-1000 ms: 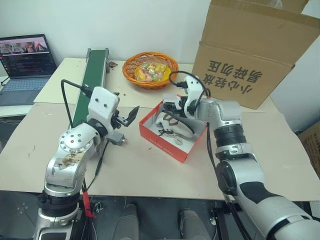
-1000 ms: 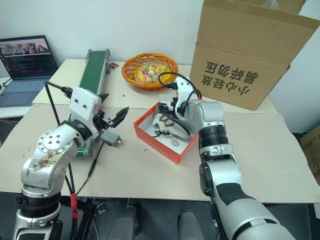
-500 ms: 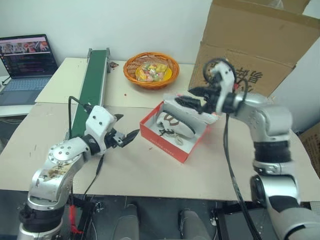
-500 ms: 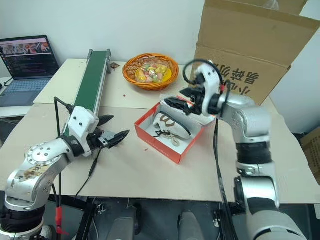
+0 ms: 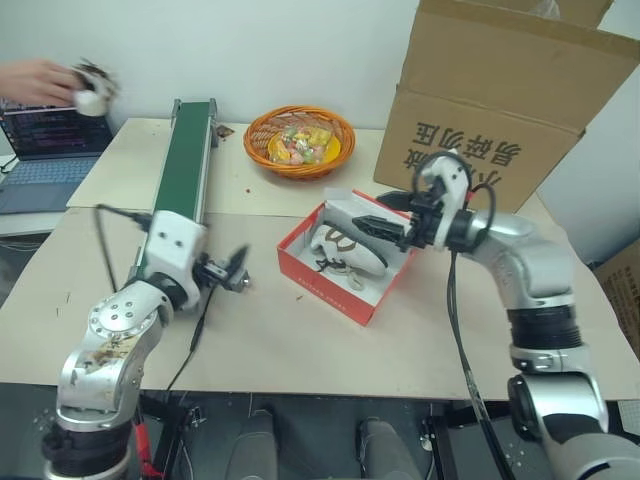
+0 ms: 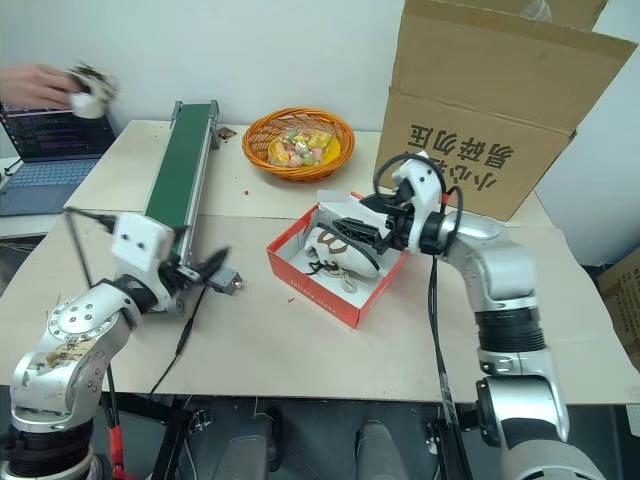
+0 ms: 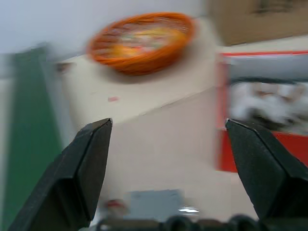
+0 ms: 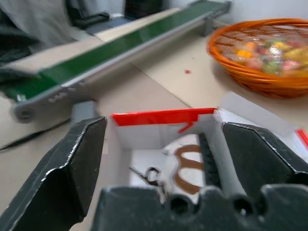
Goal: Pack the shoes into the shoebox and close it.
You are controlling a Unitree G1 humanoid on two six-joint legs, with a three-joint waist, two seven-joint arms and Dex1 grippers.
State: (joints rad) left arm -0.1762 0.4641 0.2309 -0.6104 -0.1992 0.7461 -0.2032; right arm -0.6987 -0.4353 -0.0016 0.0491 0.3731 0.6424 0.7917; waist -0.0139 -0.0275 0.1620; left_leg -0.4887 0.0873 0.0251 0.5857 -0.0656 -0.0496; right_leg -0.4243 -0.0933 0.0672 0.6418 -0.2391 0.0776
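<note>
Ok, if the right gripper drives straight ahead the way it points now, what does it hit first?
Probably the shoe inside the open shoebox: the right gripper, jaws open, aims into it. Depth is unclear.

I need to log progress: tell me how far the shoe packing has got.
Done: a shoe lies inside the red shoebox; the other is not in yet. In hand: nothing; the left gripper and right gripper are open and empty. Left: packing the other shoe and closing the lid, not yet shut.

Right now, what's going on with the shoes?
Both claws open, holding nothing: left claw, right claw. One shoe inside shoebox, lid up. Nothing blocking.
</note>
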